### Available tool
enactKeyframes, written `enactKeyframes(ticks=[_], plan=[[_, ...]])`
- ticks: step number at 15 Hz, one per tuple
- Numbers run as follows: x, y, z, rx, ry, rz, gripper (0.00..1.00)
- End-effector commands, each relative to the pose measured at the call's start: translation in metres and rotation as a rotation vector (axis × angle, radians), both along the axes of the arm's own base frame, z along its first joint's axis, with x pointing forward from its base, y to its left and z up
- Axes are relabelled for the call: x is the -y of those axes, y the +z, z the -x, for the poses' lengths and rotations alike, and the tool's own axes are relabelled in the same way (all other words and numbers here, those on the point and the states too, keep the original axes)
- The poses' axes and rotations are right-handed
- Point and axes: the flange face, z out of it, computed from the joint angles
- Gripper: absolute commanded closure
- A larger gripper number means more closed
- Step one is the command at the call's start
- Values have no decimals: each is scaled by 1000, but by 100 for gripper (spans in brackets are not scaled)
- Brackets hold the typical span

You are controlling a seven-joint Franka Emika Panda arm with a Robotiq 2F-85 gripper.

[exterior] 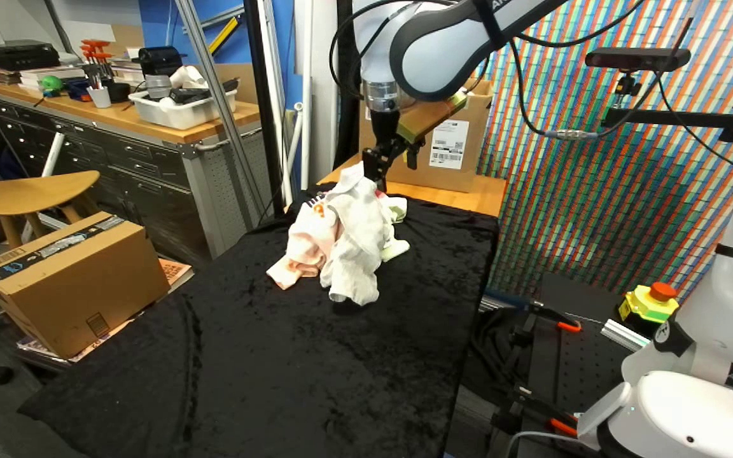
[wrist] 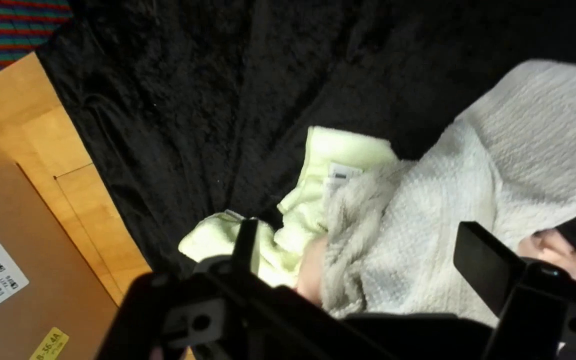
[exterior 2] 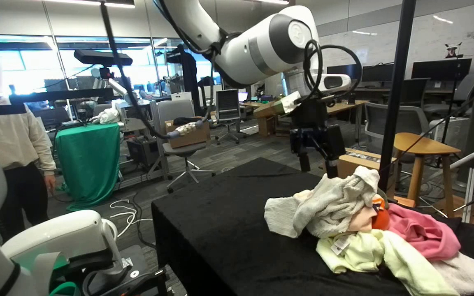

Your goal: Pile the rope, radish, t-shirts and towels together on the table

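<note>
A crumpled whitish-grey towel lies on top of a heap of cloths on the black-covered table; it also shows in an exterior view and the wrist view. Below it are a yellow-green cloth, a bright pink cloth and a pale pink cloth. An orange-red item, perhaps the radish, sits among them. I cannot make out the rope. My gripper is over the heap, its fingers wide apart with nothing between them; in the wrist view the towel shows behind them.
The black cloth covers most of the table. A cardboard box stands at the table's end behind the gripper, on bare wood. Another box sits beside the table. A dark pole rises beyond the heap.
</note>
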Motion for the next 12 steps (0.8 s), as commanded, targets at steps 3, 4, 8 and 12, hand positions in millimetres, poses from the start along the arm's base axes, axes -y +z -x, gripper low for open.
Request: enactKeyframes(ticks=[3, 4, 8, 12], plan=[[-35, 42, 94, -4, 206, -27, 0], [-41, 51, 107, 5, 224, -29, 0], [-59, 95, 157, 56, 279, -51, 0], [-64, 123, 194, 179, 339, -26, 0]])
